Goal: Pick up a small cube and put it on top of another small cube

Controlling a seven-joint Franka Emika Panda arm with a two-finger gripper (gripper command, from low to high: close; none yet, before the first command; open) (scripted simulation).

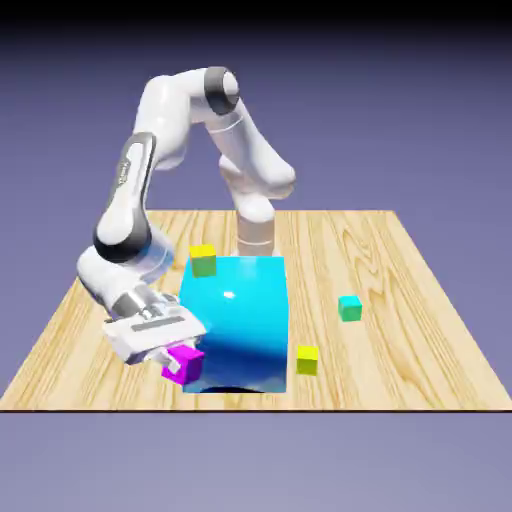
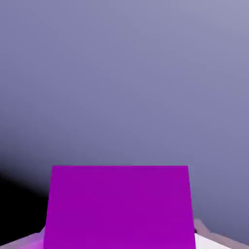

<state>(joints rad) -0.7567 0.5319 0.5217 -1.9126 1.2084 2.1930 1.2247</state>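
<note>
Picking up is done: the pincer (image 1: 178, 362) pinches the tiny bright magenta cube (image 1: 186, 361) beside the big shiny cyan cube (image 1: 240, 320), far from the tiny teal-green cube (image 1: 349, 308) waiting on the wooden table (image 1: 400, 350).

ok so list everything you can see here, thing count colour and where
magenta cube: 1, bright magenta, tiny, between the gripper's fingers, by the big cube's lower corner on the exterior view's left
teal-green cube: 1, teal-green, tiny, on the table at the exterior view's right
big cube: 1, glossy cyan, middle of the table
yellow cube: 1, yellow, tiny, near the front, right of the big cube
yellow-topped cube: 1, green with yellow top, on top of the big cube, near its back left corner
table: 1, light wood
arm: 1, white
gripper: 1, white, shut on the magenta cube
</note>
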